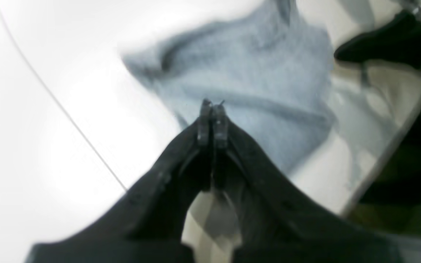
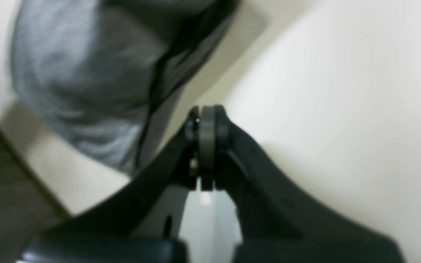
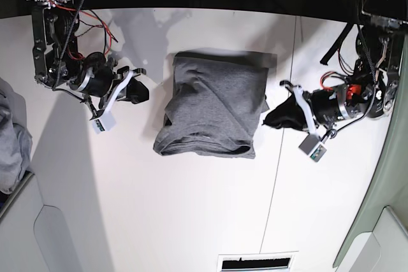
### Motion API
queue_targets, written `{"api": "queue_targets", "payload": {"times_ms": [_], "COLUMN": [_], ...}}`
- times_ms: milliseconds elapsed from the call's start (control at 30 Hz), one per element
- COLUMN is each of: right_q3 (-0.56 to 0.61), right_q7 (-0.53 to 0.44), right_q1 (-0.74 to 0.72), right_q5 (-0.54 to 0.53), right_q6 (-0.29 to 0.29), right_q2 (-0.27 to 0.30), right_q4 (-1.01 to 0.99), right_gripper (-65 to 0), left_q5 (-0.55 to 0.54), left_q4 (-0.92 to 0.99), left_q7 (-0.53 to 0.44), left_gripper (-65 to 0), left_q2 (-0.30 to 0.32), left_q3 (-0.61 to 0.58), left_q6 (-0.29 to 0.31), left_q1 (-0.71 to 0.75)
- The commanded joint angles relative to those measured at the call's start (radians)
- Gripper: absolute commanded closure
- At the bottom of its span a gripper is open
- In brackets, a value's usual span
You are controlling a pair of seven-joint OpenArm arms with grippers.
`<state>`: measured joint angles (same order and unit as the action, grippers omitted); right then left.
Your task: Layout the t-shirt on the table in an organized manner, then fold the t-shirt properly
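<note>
The grey t-shirt [image 3: 213,109] lies folded into a compact block in the middle of the white table [image 3: 191,208], its lower edge rounded and slightly bunched. My left gripper [image 3: 268,120] sits just off the shirt's right edge, shut and empty. In the left wrist view its tips [image 1: 212,106] meet above the t-shirt [image 1: 254,73]. My right gripper [image 3: 145,92] rests to the left of the shirt, apart from it, shut on nothing. From the right wrist, the closed right gripper [image 2: 207,113] hangs over bare table, with the t-shirt [image 2: 75,73] blurred at upper left.
A separate heap of grey cloth [image 3: 11,138] lies at the table's left edge. A thin dark seam [image 3: 280,125] runs down the table beside the left gripper. A vent grille [image 3: 255,262] sits at the near edge. Cables hang at both arm bases.
</note>
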<state>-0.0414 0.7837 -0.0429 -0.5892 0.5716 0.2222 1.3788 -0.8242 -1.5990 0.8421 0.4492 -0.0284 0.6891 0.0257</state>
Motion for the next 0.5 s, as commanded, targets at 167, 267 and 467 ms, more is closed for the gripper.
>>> {"api": "queue_targets", "payload": {"times_ms": [167,267,467], "right_q3": [0.002,0.049,0.286], "right_q7": [0.055,0.066,0.001], "right_q1": [0.165,0.266,0.393], "right_q5": [-0.116,-0.124,-0.004], "right_q6": [0.028,0.032,0.035], "right_q2": [0.093,0.15,0.267], "right_q4": [0.189,0.288,0.314], "right_gripper": [0.0,0.0,0.0], "left_q5": [-0.024,0.015,0.283], "left_q4": [-0.218,-0.261,-0.251], "left_q7": [0.03,0.02,-0.156], "left_gripper": [0.0,0.0,0.0], "left_q2": [0.065,0.066,0.063], "left_q3": [0.1,0.121,0.12], "left_q6": [0.009,0.009,0.009], "left_q1": [0.307,0.466,0.69]}}
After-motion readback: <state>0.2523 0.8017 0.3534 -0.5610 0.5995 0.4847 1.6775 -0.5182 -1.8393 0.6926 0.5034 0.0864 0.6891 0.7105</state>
